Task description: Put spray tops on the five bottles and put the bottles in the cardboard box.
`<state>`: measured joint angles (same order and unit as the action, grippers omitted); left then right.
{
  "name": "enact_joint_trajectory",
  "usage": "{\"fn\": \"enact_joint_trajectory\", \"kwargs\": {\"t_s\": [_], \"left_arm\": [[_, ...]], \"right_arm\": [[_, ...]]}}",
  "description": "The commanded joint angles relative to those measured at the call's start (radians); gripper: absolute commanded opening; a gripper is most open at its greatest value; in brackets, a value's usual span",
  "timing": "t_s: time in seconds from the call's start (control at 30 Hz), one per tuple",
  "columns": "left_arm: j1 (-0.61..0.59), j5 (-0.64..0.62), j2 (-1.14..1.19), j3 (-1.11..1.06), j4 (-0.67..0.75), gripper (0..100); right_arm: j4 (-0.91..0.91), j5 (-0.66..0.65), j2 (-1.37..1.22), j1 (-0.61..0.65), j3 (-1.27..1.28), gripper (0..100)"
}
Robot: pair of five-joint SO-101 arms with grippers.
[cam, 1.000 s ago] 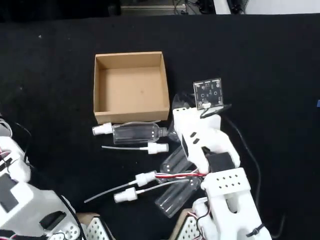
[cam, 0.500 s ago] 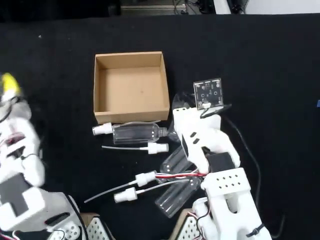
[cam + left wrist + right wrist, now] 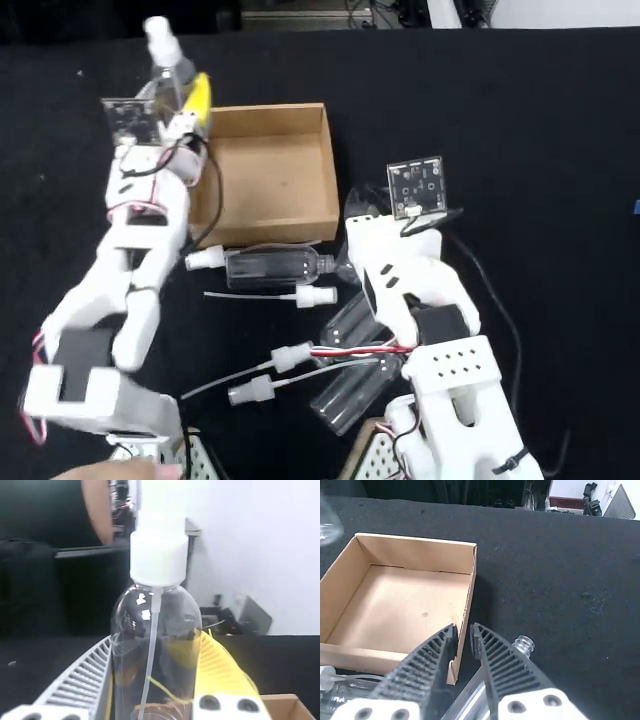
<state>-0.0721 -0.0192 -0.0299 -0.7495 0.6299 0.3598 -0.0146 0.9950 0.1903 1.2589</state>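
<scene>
Above the table, just left of the cardboard box [image 3: 262, 175], my left gripper [image 3: 178, 85] is shut on a clear bottle [image 3: 168, 62] that carries a white spray top [image 3: 156, 30]. The left wrist view shows that bottle [image 3: 155, 645] upright between the fingers, under its top [image 3: 159, 555]. My right gripper [image 3: 355, 205] hovers by the box's near right corner; its fingers stand almost together around nothing [image 3: 463, 628]. A bare bottle [image 3: 268, 266] lies in front of the box. Two bare bottles [image 3: 350, 320] [image 3: 350, 395] lie beside the right arm.
Loose spray tops with long tubes lie on the black cloth: one [image 3: 312, 297] at the left end of the lying bottle, one under it, two more [image 3: 290, 356] [image 3: 250, 392] nearer the front. A bare bottle neck [image 3: 522, 643] pokes out beside the right fingers. The box [image 3: 400, 605] holds nothing.
The left arm has swung from the front left corner up to the box's far left side, carrying the topped bottle. The right arm has stayed still.
</scene>
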Motion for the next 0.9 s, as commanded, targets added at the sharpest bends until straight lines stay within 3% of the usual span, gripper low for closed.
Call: {"fn": "enact_joint_trajectory", "kwargs": {"t_s": [0.0, 0.2, 0.3, 0.73, 0.87], "left_arm": [[0.044, 0.005, 0.196, 0.151, 0.163, 3], [0.047, 0.005, 0.468, 0.222, 0.460, 3], [0.062, 0.005, 0.549, 0.237, 0.532, 3], [0.071, -0.002, 0.612, 0.237, 0.520, 3], [0.073, -0.003, 0.611, 0.266, 0.342, 3]], "right_arm": [[-0.031, -0.003, 0.039, -0.023, -0.002, 3.6], [-0.031, -0.003, 0.039, -0.023, -0.002, 3.6], [-0.031, -0.003, 0.039, -0.023, -0.004, 3.6], [-0.031, -0.003, 0.042, -0.023, -0.005, 3.6], [-0.031, -0.003, 0.044, -0.023, -0.005, 3.6]]}}
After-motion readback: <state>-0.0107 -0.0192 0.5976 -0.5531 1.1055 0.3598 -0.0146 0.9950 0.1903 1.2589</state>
